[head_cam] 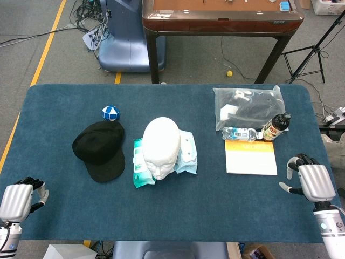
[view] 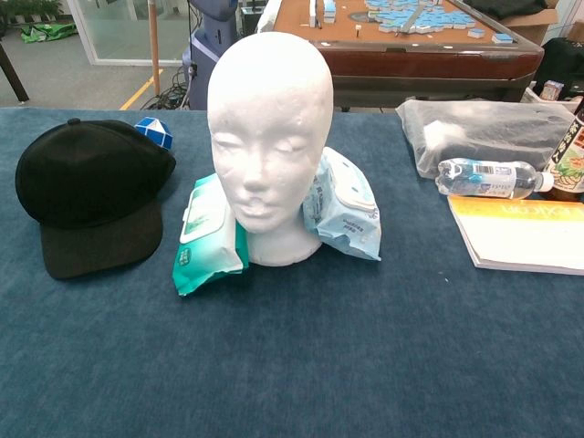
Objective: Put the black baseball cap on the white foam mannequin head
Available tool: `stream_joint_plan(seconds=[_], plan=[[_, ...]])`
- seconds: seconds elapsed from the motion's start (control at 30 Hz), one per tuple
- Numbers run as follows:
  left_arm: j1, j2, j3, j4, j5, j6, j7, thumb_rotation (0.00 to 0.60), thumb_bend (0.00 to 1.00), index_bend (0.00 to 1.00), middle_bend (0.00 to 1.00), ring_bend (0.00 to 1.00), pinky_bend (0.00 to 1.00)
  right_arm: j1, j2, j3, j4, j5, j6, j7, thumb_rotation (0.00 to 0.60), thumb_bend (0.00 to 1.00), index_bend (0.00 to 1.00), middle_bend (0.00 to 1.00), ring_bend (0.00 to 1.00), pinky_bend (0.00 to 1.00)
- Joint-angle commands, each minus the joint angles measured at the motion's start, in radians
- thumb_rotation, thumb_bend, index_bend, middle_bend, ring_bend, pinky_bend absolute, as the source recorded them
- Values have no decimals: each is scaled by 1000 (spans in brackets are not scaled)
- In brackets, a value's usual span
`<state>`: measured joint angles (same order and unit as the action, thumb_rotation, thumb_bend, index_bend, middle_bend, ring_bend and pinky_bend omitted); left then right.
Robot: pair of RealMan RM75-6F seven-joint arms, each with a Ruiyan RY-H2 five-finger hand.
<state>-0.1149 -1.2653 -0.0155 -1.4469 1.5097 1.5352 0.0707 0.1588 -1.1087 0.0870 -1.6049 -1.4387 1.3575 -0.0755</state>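
The black baseball cap [head_cam: 101, 148] [view: 87, 192] lies flat on the blue table, brim toward me, left of the white foam mannequin head [head_cam: 160, 147] [view: 267, 151]. The mannequin head stands upright and bare between two wipe packs. My left hand [head_cam: 21, 198] hovers over the table's near left corner, well away from the cap, fingers curled with nothing in them. My right hand [head_cam: 308, 178] hovers over the near right edge, empty, its fingers partly curled. Neither hand appears in the chest view.
A green wipes pack [view: 208, 235] and a blue one [view: 345, 210] flank the mannequin's base. A blue-white puzzle ball [head_cam: 110, 112] lies behind the cap. To the right are a notebook [head_cam: 250, 157], a water bottle [head_cam: 240, 133], a dark bottle [head_cam: 276, 127] and a plastic bag [head_cam: 248, 105].
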Motion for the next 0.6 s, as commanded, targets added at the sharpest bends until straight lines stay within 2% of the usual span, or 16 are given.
stream_joint_plan(seconds=[0.03, 0.47, 0.6], plan=[[-1, -2, -3, 4, -9, -13, 5, 600, 357, 714, 646, 449, 569, 1, 1, 1, 2, 6, -3, 0, 600, 0, 668, 438, 244, 322], [3, -8, -2, -12, -2, -25, 13, 600, 357, 715, 652, 452, 569, 0, 6, -1, -4, 3, 5, 12, 600, 0, 668, 438, 244, 322], [2, -19, 3, -21, 12, -26, 17, 600, 355, 732, 700, 473, 575, 0, 7, 0, -5, 4, 7, 16, 600, 0, 668, 438, 244, 322]])
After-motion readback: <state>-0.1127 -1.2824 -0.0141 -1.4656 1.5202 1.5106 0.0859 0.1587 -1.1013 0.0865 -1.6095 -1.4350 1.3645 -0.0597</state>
